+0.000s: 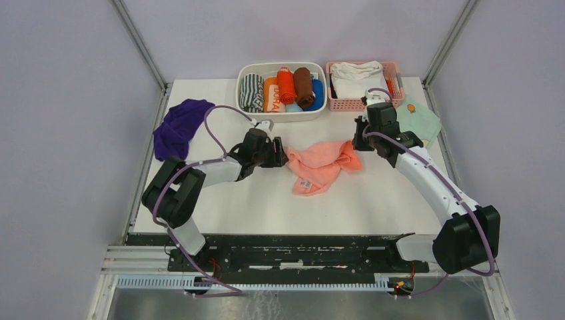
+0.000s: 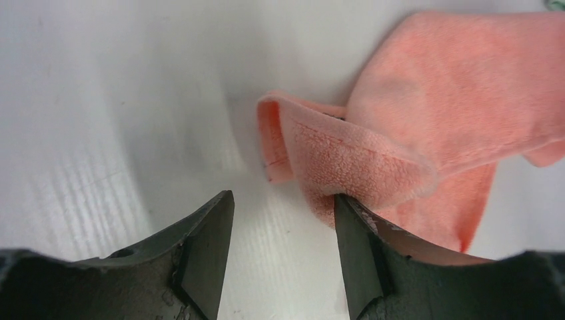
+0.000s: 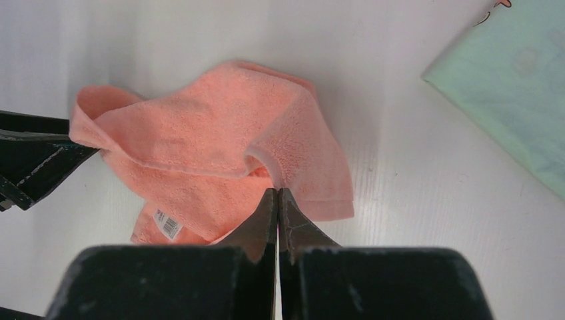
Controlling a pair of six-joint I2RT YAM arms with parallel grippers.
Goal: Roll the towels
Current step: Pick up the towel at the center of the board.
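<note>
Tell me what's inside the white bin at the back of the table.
The white bin holds rolled cloths: a striped roll, an orange-and-white roll, an orange roll, a brown roll, and a blue cloth partly under it. They hide the floor.

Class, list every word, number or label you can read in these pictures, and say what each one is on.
"DURA" (roughly, since it is blurred): white letters on the orange rolled cloth in the white bin.
Too small to read: the print on the barcode tag sewn to the salmon-pink towel.
Nothing else is legible.
</note>
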